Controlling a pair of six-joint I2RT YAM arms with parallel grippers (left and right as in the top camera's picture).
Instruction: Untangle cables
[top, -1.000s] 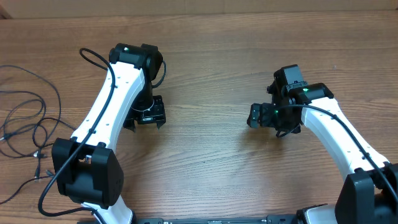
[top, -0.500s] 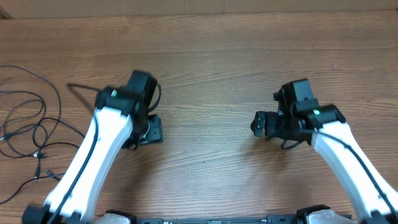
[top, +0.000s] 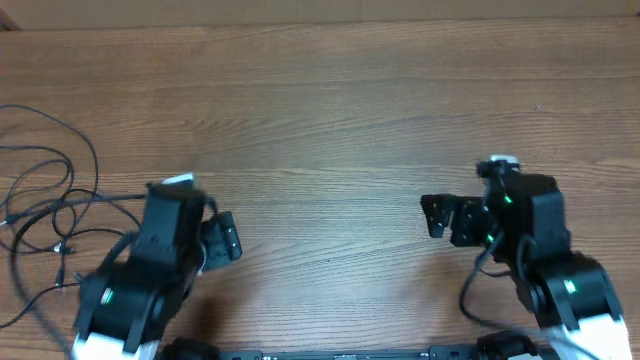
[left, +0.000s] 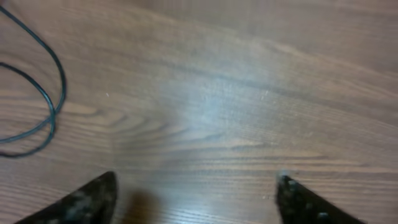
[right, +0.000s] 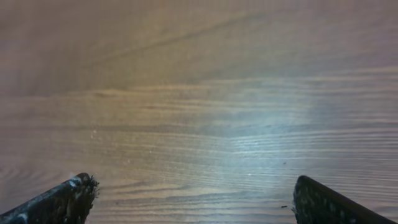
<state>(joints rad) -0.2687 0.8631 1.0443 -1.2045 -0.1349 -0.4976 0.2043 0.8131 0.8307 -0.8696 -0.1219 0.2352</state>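
The cables (top: 94, 165) lie loose on the far left of the table (top: 330, 110). They are a spread of thin black loops that cross each other in several places and run off the left edge. A small silver-tipped plug (top: 58, 244) shows among them, low in the pile. Whether any crossing is a real knot I cannot tell from above.

The left arm (top: 140, 280) sits low at the near left, just beside the cables. The left gripper (top: 222, 238) is on the arm's right side, over bare wood, on the side away from the pile. From its wrist camera the 2 fingers (left: 93, 199) stand wide apart with nothing between them. 1 loop (left: 64, 87) of cable lies on the wood up and to the left of them, apart from both tips.

The right arm (top: 550, 270) is folded at the near right, well apart from the cables. The right gripper (top: 437, 215) points left toward the middle of the table. Its jaws are spread wide too: the wrist camera shows 1 fingertip (right: 62, 202) in each lower corner and only wood grain between them. Neither gripper touches anything.
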